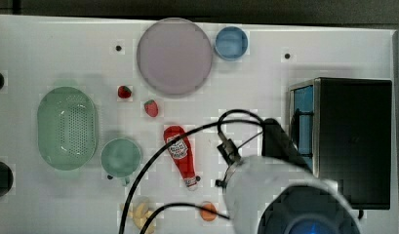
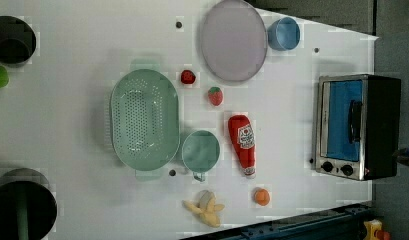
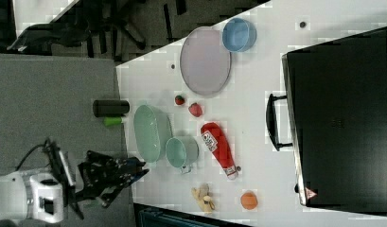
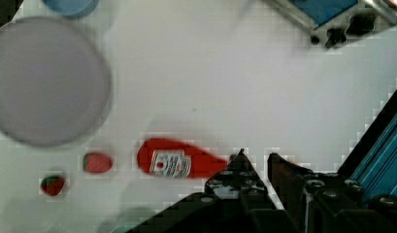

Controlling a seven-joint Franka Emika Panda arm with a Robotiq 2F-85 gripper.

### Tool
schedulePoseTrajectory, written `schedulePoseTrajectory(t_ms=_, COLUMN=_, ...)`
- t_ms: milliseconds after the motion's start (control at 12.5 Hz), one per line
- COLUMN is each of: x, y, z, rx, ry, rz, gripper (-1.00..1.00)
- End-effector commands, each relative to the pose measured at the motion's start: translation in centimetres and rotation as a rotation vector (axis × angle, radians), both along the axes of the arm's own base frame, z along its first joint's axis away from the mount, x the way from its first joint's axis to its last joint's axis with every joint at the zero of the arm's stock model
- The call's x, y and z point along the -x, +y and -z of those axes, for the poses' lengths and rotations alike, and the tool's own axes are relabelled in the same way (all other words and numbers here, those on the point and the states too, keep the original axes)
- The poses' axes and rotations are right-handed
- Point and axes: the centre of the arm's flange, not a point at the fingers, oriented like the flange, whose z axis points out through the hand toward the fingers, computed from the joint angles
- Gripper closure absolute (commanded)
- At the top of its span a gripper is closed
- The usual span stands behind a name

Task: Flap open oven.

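The oven (image 1: pixel 353 141) stood at the right side of the top view, on the white counter (image 1: pixel 50 53), its blue-tinted door (image 1: pixel 303 119) facing the top view's left and shut flat against the silver frame. In the left view the oven (image 2: pixel 359 125) sat at the right edge of the frame, with the dark bar handle (image 2: pixel 353 121) across the door and small black knobs (image 2: pixel 337 168) at the lower end of the front.

The arm (image 1: pixel 280 195) reached in from the bottom of the top view, just in front of the oven's door. In the wrist view the tool (image 4: pixel 256 160) showed two dark fingertips (image 4: pixel 240 160) with a narrow gap between them, nearly closed, and nothing was seen between them. Beyond the tips lay the ketchup bottle (image 4: pixel 179 164) on its side.

In the top view the ketchup bottle (image 1: pixel 181 155) lay near the centre, two strawberries (image 1: pixel 137 100) above it toward the upper left, a large grey plate (image 1: pixel 174 56) at the top with a blue cup (image 1: pixel 231 43) just beside it. A green colander (image 1: pixel 68 127) sat at the left, a green mug (image 1: pixel 120 157) next to it. A peeled banana (image 1: pixel 140 212) and a small orange (image 1: pixel 208 211) lay along the bottom edge.
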Motion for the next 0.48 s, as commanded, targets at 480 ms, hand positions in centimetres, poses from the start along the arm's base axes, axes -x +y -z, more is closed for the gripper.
schedulePoseTrajectory(t_ms=480, x=-1.6, y=-11.9, z=8.3, rx=-0.002, ry=0.005, rz=-0.649, gripper=0.65)
